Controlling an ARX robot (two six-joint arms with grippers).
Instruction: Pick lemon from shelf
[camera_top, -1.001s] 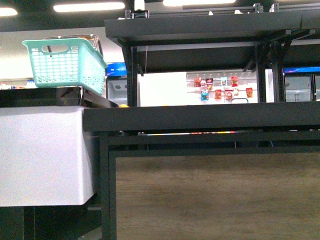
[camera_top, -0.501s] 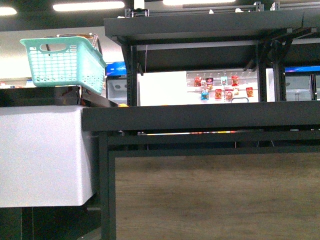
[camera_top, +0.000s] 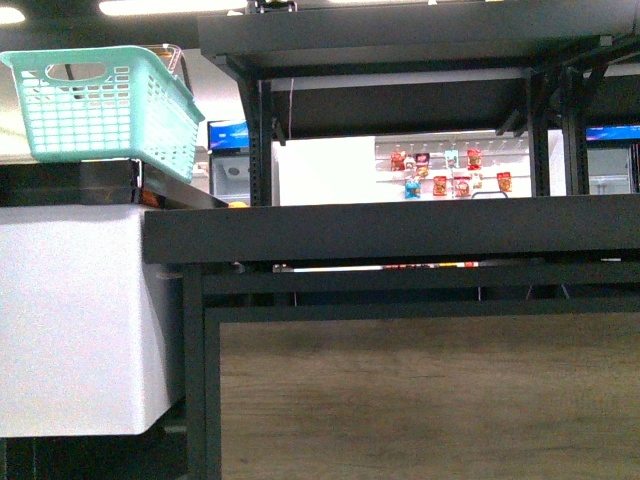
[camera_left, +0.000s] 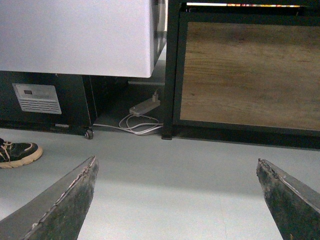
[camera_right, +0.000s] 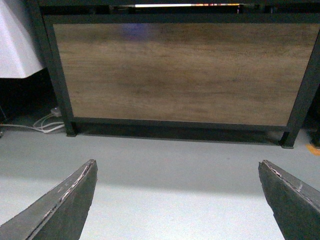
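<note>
**Front view.** The black metal produce shelf with flat rimmed tray tiers and perforated upright posts (camera_top: 400, 230) spans the field from 9 to 3 o'clock. The camera sits level with the middle tier's raised rim, so the tray floor is seen edge-on and hidden. A brown wood-grain panel (camera_top: 420, 390) closes the frame at 6 o'clock.

**Lemon.** It cannot be identified. A small yellow-orange speck (camera_top: 237, 205) shows just above the rim at 10 o'clock, near a post, but is too small to name. The lemon is judged to lie on a tray surface behind the rim.

**Surroundings.** A teal perforated plastic basket (camera_top: 100, 105) stands at 10 o'clock above a white box-shaped cabinet (camera_top: 75, 320), which is just beside the shelf.

**Left claw** (camera_left: 176, 162). Fingers are spread wide with nothing between them. It hangs low over the grey floor (camera_left: 150, 175) by the shelf foot, where a white power strip with coiled cable (camera_left: 142, 107) and a black shoe with a tan sole (camera_left: 15, 152) lie.

**Right claw** (camera_right: 176, 163). It is likewise wide and empty, facing the wood panel. Neither arm appears in the front view.

**Judgement.** Both arms are carried low and open to keep clear of the shelf front during approach, and no reach has begun. The next move calls for raising one claw above the tier rim; striking that rim is the likely hazard.
</note>
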